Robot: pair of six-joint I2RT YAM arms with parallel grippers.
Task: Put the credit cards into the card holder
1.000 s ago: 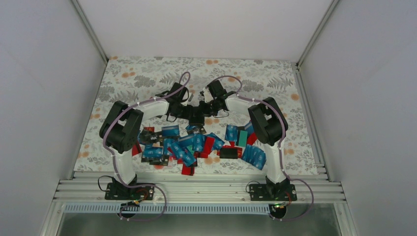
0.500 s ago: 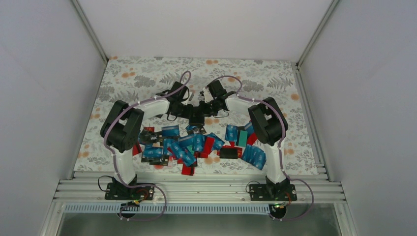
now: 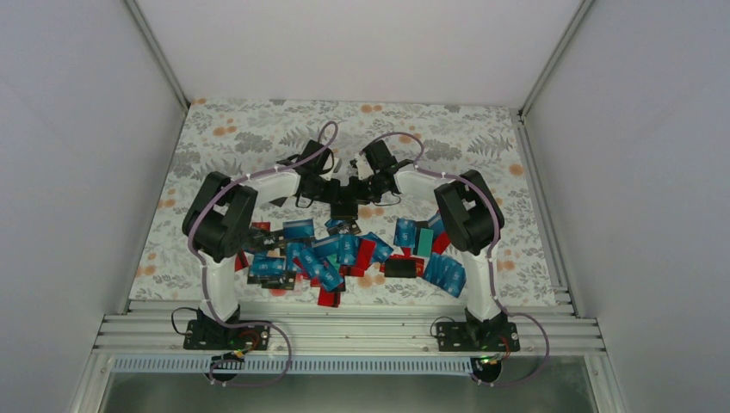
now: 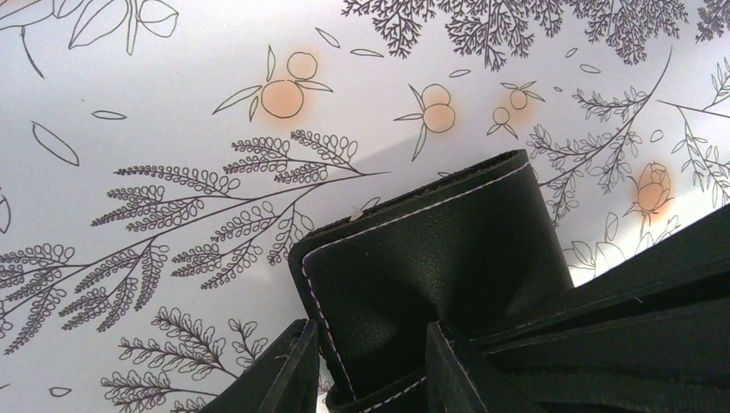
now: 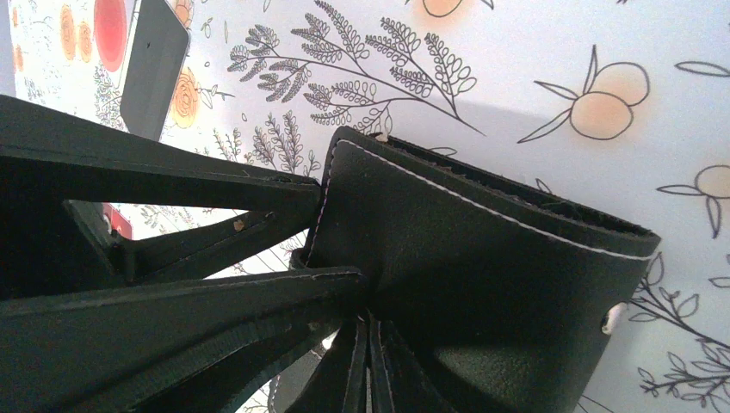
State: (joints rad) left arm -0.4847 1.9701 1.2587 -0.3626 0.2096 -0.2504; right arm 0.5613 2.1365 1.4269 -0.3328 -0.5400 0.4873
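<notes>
Overhead view of a floral tabletop point(image 3: 258, 138) inside a white booth. Two robot arms reach in from the bottom edge and meet at the centre of the frame. Between them is the card holder point(image 3: 344, 205), a small black stitched case that only the right one is gripping, apparently just above the cloth.

In the left wrist view, the left claw point(image 4: 368, 377) has its fingers set partly apart on either side of the holder's lower edge, without clamping it. In the right wrist view, the right claw point(image 5: 370, 366) has its fingers pressed tightly together, and it appears to be pinching a thin flap or edge of the same holder.

The credit cards point(image 3: 336, 254), mostly blue with some red and black, lie in a loose heap across the lower middle of the tabletop. They sit near the holder, and none is in either claw.

The step appears to be readying the holder, either steadying it or prising it open. No card can be seen inside it. Next, one claw would likely have to keep the holder open and steady. The other would drop to the heap and lift a single card by its edge.
</notes>
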